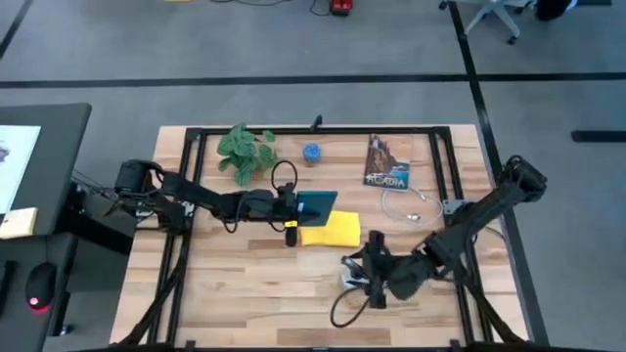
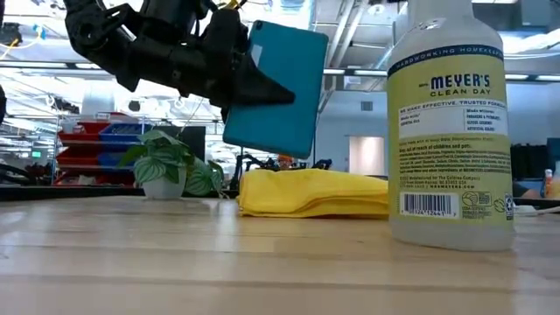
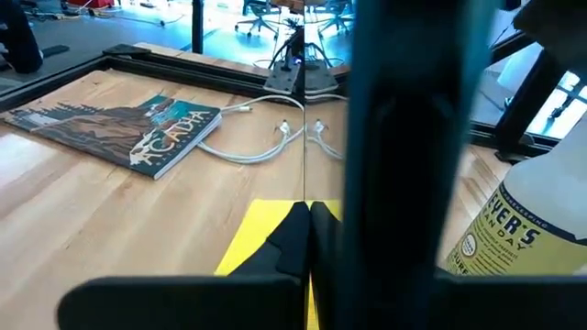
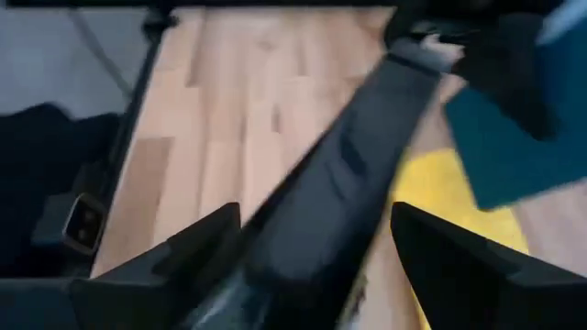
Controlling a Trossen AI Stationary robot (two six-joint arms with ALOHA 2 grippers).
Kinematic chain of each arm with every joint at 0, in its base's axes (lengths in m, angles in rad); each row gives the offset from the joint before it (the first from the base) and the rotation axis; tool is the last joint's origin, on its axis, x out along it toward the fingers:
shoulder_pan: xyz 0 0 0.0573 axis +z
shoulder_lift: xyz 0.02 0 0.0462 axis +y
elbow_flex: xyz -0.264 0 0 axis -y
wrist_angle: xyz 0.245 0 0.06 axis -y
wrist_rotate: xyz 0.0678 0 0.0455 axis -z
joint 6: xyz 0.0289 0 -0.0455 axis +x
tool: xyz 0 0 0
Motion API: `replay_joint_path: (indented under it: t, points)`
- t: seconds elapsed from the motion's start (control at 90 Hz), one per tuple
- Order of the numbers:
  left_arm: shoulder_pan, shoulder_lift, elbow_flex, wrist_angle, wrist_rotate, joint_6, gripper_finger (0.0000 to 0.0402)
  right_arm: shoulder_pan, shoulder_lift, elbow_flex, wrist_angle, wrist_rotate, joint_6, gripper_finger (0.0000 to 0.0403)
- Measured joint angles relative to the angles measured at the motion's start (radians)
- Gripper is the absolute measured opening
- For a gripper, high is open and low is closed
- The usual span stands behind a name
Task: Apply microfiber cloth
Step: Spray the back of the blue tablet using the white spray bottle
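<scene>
Spray bottle [image 2: 451,131] foremost, left end effector [image 1: 293,206] clamping teal tablet [image 1: 318,204] tilted above microfiber cloth [image 1: 331,231], right end effector [image 1: 370,274] unclear

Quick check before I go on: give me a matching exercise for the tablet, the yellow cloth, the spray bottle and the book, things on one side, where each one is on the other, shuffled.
Things:
1. tablet
2. yellow cloth
3. spray bottle
4. book

Places:
A. standing upright on the table, near the right gripper
B. lying flat near the table's far edge, beside a white cable
C. held up off the table in the left gripper
D. lying folded on the table, below the raised tablet

Pairs: 1-C, 2-D, 3-A, 4-B
</scene>
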Motion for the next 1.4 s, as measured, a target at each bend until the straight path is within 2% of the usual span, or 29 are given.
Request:
replay_joint_path:
  t: [0.133,0.444,0.644,0.856,0.978,1.189,1.4]
  points:
    - [0.0,0.0,0.0,-0.006,0.0,0.0,0.0011,-0.067,0.0,-0.003,0.036,-0.13,-0.09,0.0271]
    - [0.0,0.0,0.0,-0.011,0.0,-0.009,0.0011,-0.122,0.006,-0.003,0.046,-0.258,-0.297,0.0271]
    - [-0.001,0.0,0.0,-0.003,-0.001,-0.007,0.0011,-0.113,0.007,-0.003,0.067,-0.248,-0.44,0.0271]
    - [-0.041,0.0,0.049,-0.013,-0.004,0.051,0.0011,-0.116,0.008,-0.003,0.072,-0.247,-0.424,0.0271]
    - [-0.073,0.0,0.101,-0.089,-0.005,0.093,0.0011,-0.122,0.008,-0.004,0.107,-0.24,-0.384,0.0271]
    - [-0.128,0.0,0.198,-0.297,-0.107,0.169,0.0011,-0.122,0.008,-0.004,0.125,-0.212,-0.355,0.0271]
    - [-0.151,0.0,0.24,-0.34,-0.173,0.158,0.0011,-0.123,0.008,-0.004,0.125,-0.208,-0.33,0.0271]
